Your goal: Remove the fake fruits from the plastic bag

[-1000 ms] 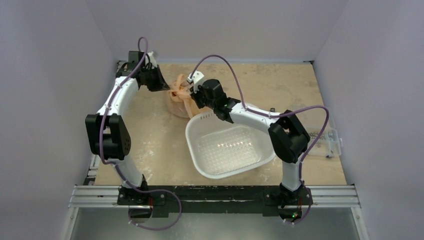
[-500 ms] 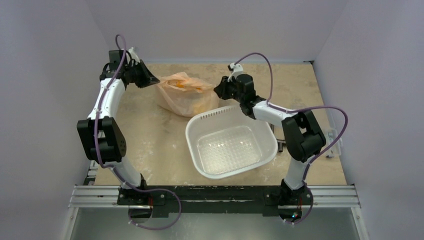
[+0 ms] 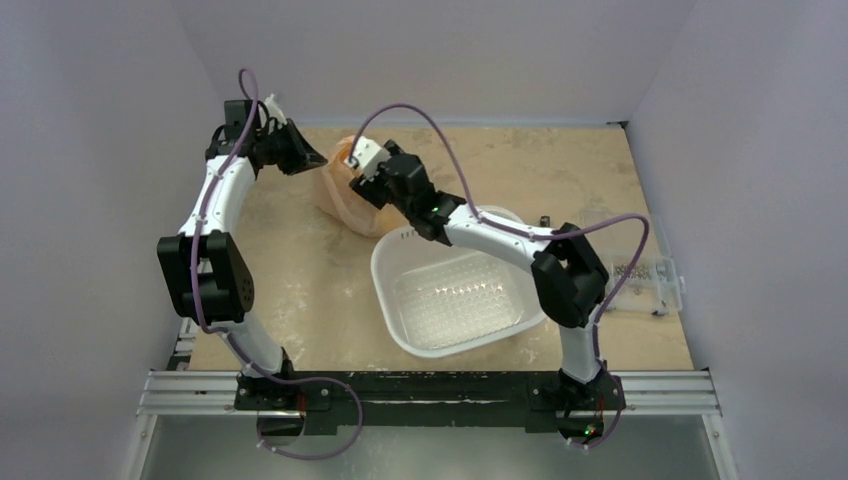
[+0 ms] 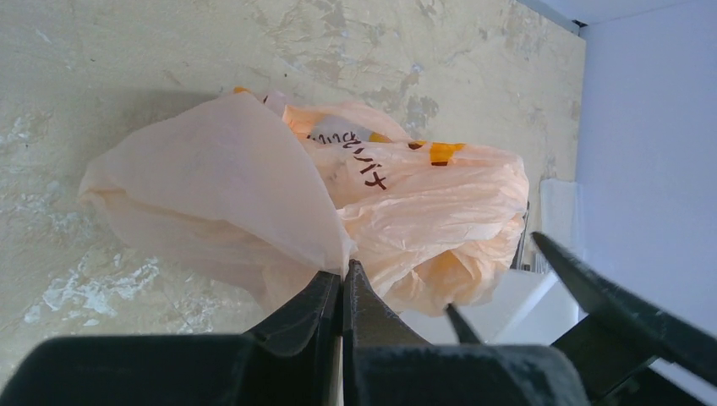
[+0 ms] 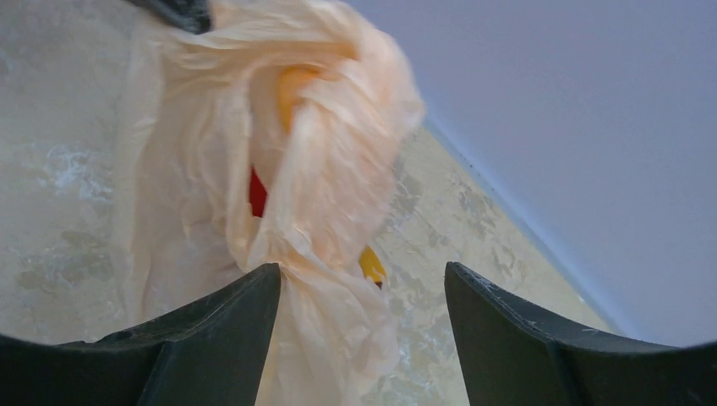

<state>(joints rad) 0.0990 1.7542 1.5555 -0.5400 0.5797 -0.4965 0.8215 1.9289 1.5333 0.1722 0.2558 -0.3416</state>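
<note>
White arm links (image 3: 215,195), black joints (image 3: 210,280), purple cables (image 3: 420,112), black fingers (image 5: 211,338).

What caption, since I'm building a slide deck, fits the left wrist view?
The left fingers, closed tight, pinch a fold of the peach plastic bag over the mottled table.

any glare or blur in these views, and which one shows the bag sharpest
Top external: glare dots on the white basin floor. Left wrist: sharpest, the plastic bag print is readable, but the left fingers pinching it are dark and soft. Right wrist: bag folds look soft, open right fingers are dark blurs.
</note>
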